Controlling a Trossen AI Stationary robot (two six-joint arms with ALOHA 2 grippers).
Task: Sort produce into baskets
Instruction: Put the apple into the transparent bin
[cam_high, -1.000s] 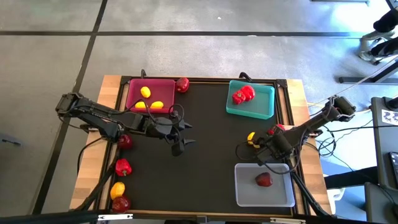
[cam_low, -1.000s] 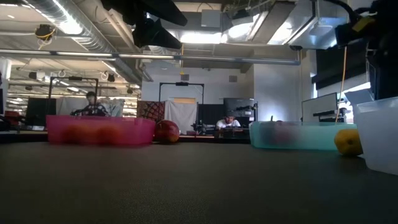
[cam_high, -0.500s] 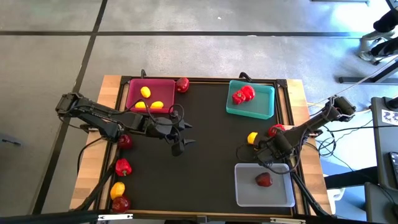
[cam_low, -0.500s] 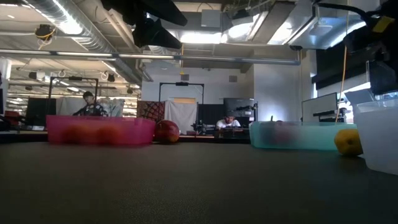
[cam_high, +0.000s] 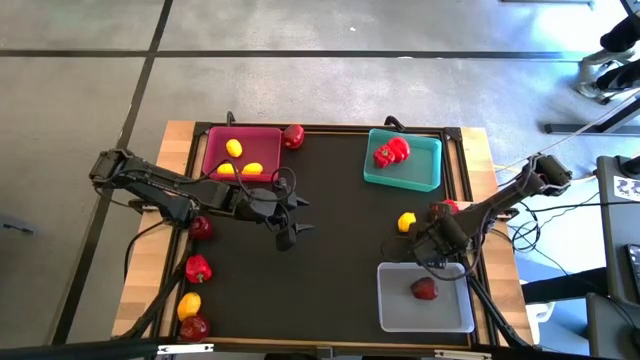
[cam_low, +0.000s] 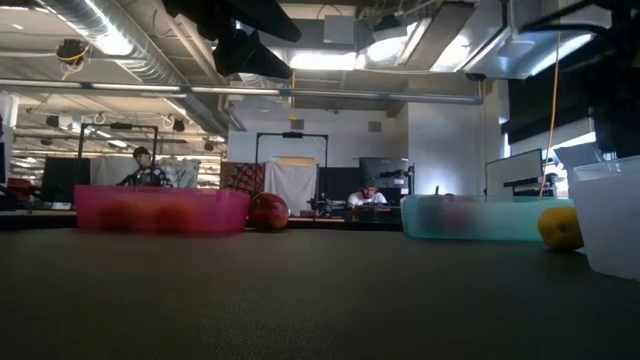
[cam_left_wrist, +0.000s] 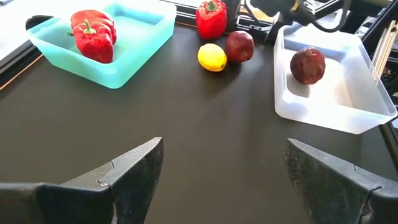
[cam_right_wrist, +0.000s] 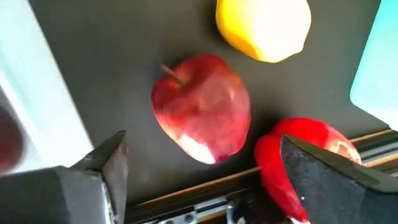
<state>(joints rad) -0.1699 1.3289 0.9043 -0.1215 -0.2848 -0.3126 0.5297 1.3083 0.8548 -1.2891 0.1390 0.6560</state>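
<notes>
My right gripper (cam_right_wrist: 202, 142) hangs open, pointing down over a dark red apple (cam_right_wrist: 202, 107) that lies on the black mat. Its fingers stand wide on either side of the apple and clear of it. A yellow lemon (cam_right_wrist: 264, 28) and a red pepper (cam_right_wrist: 298, 155) lie close by. The clear basket (cam_high: 400, 300) beside them holds one apple (cam_high: 424, 289). Red peppers (cam_high: 391, 152) lie in the teal basket (cam_high: 425, 172), and lemons (cam_high: 234, 149) in the pink basket (cam_high: 242, 152). My left gripper (cam_high: 292, 215) waits open over the mat's middle.
On the black mat along its left edge lie an apple (cam_high: 200, 227), a pepper (cam_high: 198, 268), a lemon (cam_high: 188, 305) and another apple (cam_high: 194, 327). One more apple (cam_high: 293, 136) sits by the pink basket's far right corner. Bare mat lies between the two arms.
My right gripper has rolled about its own axis while staying over the apple beside the clear basket. The lemon next to it now shows more fully from above. Nothing on the table has moved.
</notes>
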